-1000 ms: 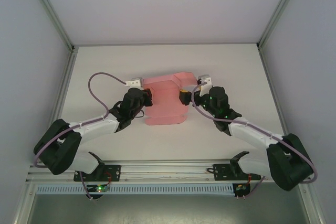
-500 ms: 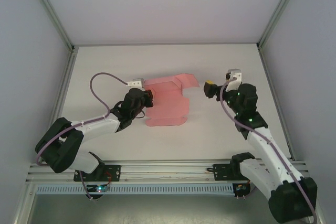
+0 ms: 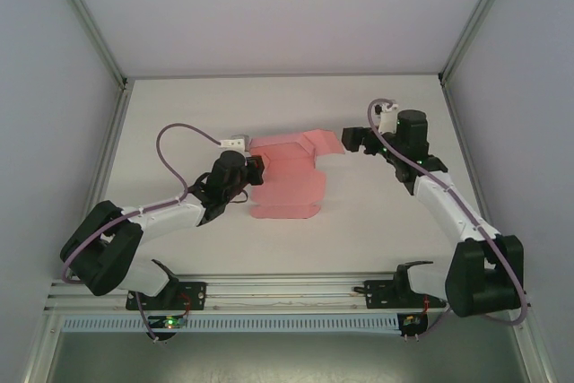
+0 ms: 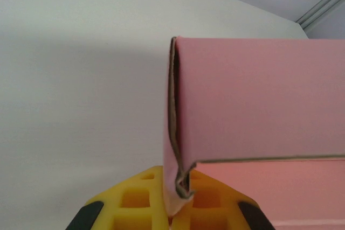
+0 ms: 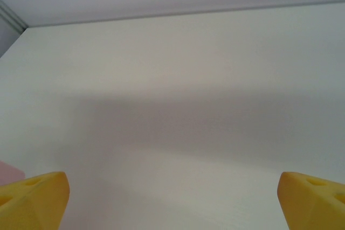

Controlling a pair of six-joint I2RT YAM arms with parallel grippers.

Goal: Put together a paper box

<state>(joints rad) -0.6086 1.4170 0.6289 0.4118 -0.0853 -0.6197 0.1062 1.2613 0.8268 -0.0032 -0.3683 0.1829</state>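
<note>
The left pincer (image 3: 255,169) is gripping the left edge of the pink paper box (image 3: 287,184) in the top view, its jaws closed on the card. The box is lying partly folded on the white desk (image 3: 179,114), about midway between the two arms, with a flap at its far right corner tilting upward. The right pincer (image 3: 352,139) is hovering just beside that flap, spread wide and carrying nothing. In the left wrist view, the left pincer (image 4: 172,208) is pressing its yellow fingers (image 4: 135,200) together on a folded corner of the paper box (image 4: 253,100). One pink panel is reaching away to the right above a second pink surface, over the pale desk (image 4: 81,79). In the right wrist view, the right pincer (image 5: 172,200) is holding its yellow fingertips (image 5: 35,197) far apart over bare desk (image 5: 172,79). A sliver of the paper box (image 5: 8,173) is peeking in at the lower left edge.
</note>
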